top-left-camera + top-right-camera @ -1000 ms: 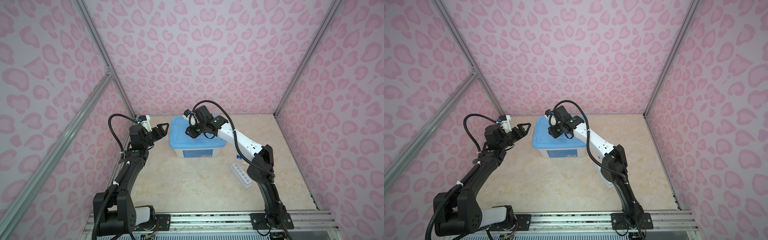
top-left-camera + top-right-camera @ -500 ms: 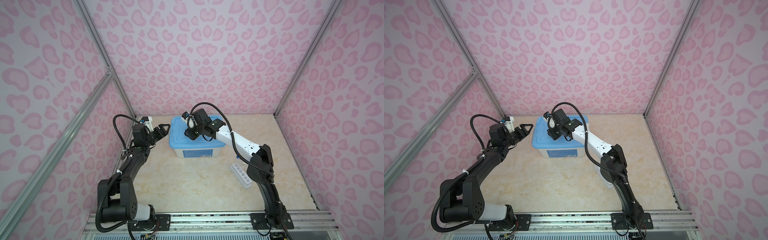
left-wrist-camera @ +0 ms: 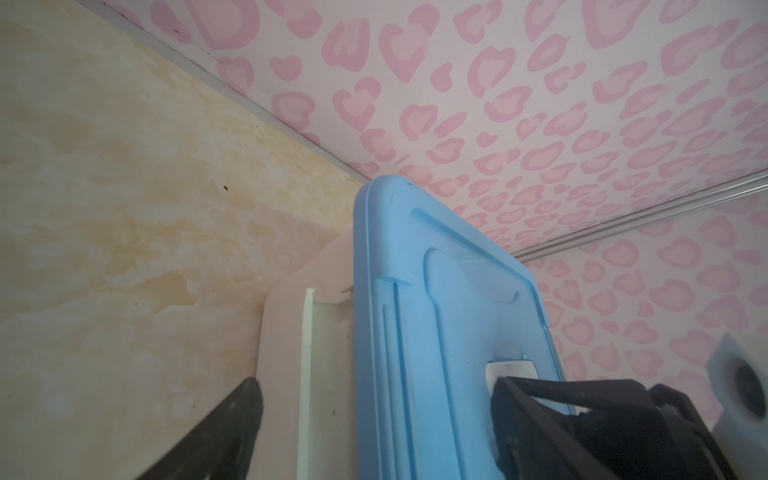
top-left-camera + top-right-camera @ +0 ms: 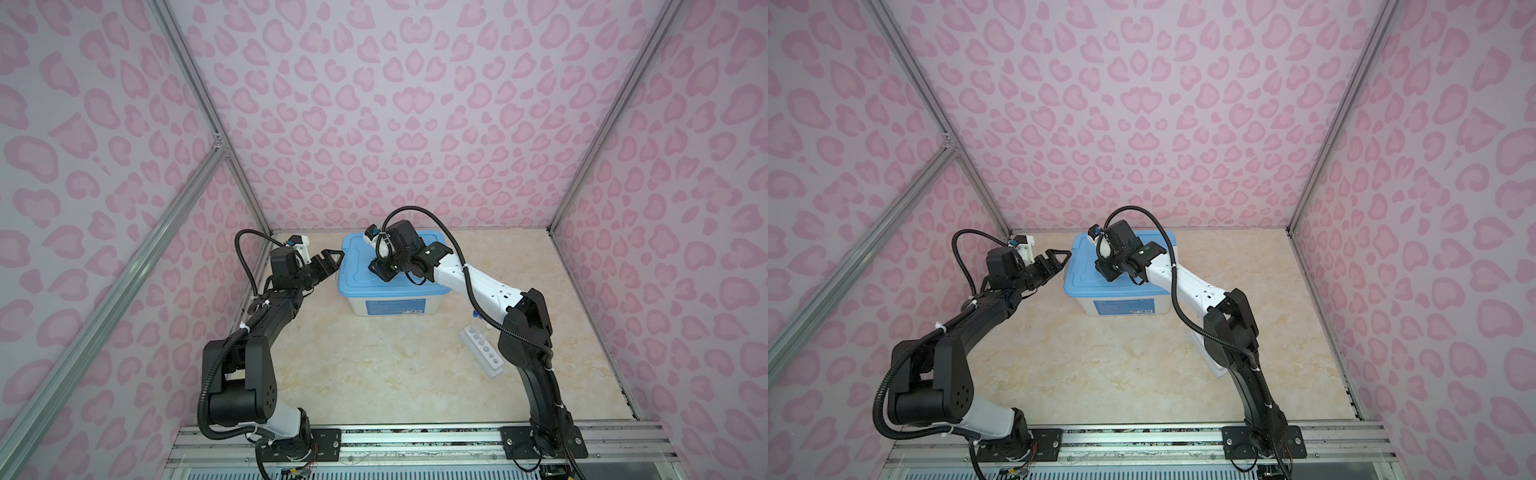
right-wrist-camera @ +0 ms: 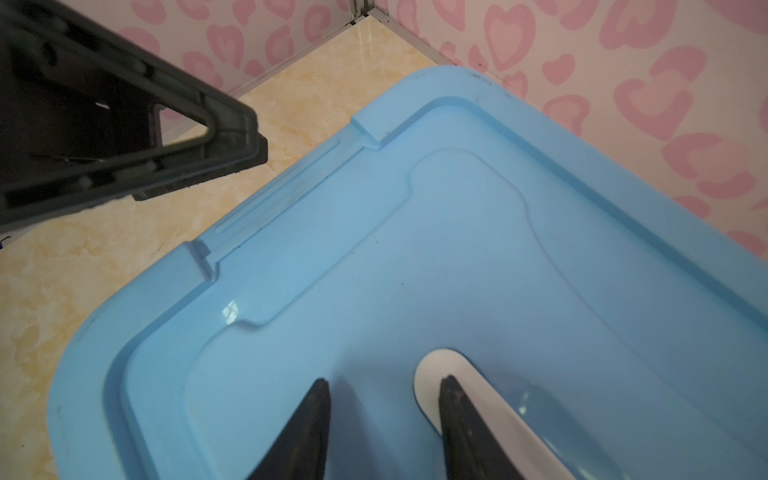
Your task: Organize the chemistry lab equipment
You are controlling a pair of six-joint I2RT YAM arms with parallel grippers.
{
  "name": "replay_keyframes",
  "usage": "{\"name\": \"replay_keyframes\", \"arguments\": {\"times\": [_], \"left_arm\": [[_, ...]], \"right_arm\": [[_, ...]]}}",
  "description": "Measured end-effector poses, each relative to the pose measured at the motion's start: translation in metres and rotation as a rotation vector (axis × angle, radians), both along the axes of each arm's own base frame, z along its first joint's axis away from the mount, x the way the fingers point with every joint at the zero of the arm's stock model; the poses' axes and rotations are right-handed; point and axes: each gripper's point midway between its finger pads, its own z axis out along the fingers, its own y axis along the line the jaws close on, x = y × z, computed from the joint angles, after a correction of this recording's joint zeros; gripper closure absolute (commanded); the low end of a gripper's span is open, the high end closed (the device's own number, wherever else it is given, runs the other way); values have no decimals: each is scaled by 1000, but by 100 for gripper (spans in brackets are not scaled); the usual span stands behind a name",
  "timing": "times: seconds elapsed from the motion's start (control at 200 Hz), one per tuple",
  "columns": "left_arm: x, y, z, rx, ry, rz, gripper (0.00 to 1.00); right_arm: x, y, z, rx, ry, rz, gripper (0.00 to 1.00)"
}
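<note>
Plainly, the white six-hole rack (image 4: 482, 352) stands holes-up; left pincer (image 4: 336, 263) gapes empty, right pincer (image 5: 384, 382) half-open, empty.

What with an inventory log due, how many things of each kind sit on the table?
Blue-lidded bin: 1
White rack: 1
Test tubes: 2 seen by the rack; the right arm may hide more
Total: 4 in view

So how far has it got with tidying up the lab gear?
Looks barely started. Done: only a white rack with capped tubes by it sits out. In hand: the right end effector is at the white handle of the closed blue lid, the left end effector open beside its edge. Left: opening it and sorting.
</note>
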Motion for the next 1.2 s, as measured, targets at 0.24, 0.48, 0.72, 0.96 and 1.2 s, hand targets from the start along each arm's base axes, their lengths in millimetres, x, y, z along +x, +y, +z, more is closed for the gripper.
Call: {"name": "replay_keyframes", "arguments": {"times": [0.24, 0.48, 0.72, 0.96, 1.2], "left_arm": [[0, -13, -18, -19, 55, -91, 12], [-5, -16, -21, -15, 60, -122, 14], [-9, -20, -25, -21, 73, -143, 27], [-11, -19, -27, -16, 85, -142, 32], [-13, -18, -28, -4, 94, -134, 36]], "right_arm": [[1, 0, 1, 11, 4, -7, 56], [1, 0, 1, 17, 11, -10, 56], [1, 0, 2, 22, 16, -13, 56], [1, 0, 2, 26, 21, -14, 57], [1, 0, 2, 28, 23, -16, 57]]}}
